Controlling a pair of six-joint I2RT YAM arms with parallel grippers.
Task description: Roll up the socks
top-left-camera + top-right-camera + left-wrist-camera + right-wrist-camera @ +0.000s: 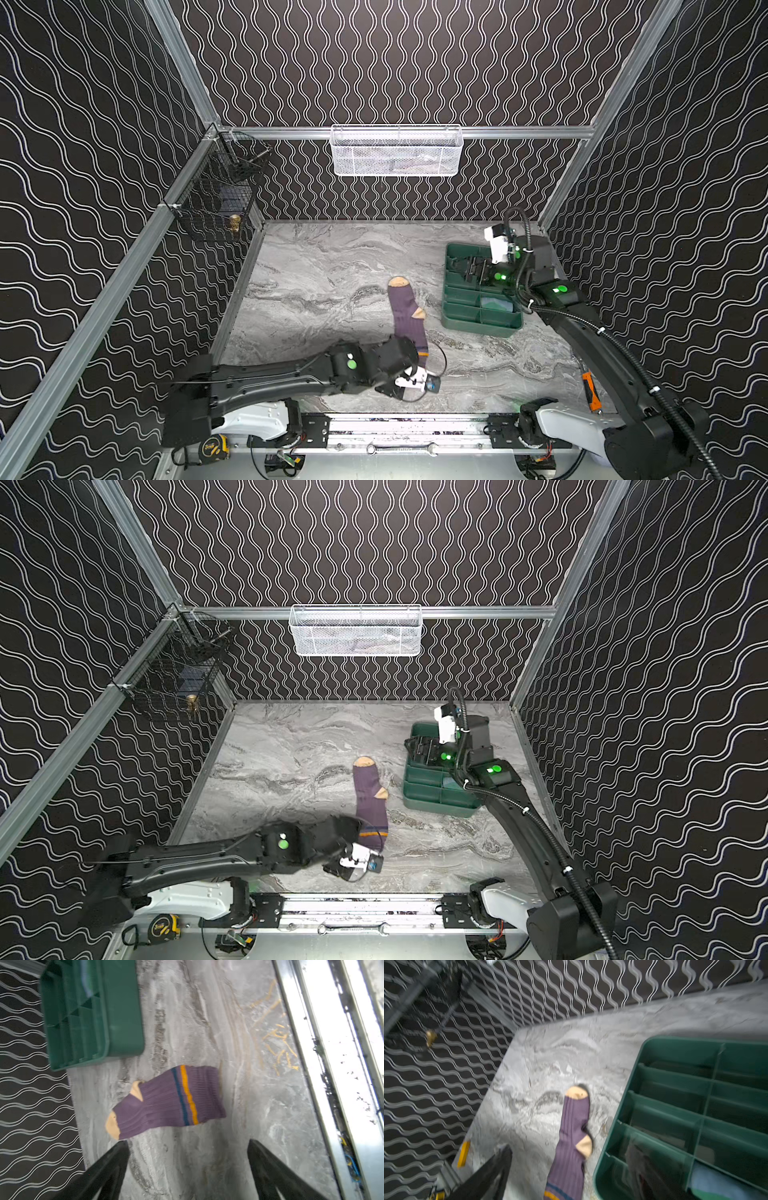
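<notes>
The purple sock (407,316) is lying flat and unrolled on the marble table (324,266), its tan toe pointing to the back wall and its striped cuff lying beside the left gripper (188,1141). That gripper is hovering with its fingers spread wide and nothing between them. Just right of the sock, the green divided tray (478,328) is sitting on the table. One of its near compartments is holding the blue sock (716,1186), which is showing a green patch; most of the other compartments are looking bare. The right gripper (467,269) is hanging over the tray's far end, jaws apart and gripping nothing. On the back rail, a white mesh basket (395,151) is holding something pale that is too blurred to identify. A black wire basket (216,195) in the left corner is showing a small brass piece (235,223).
</notes>
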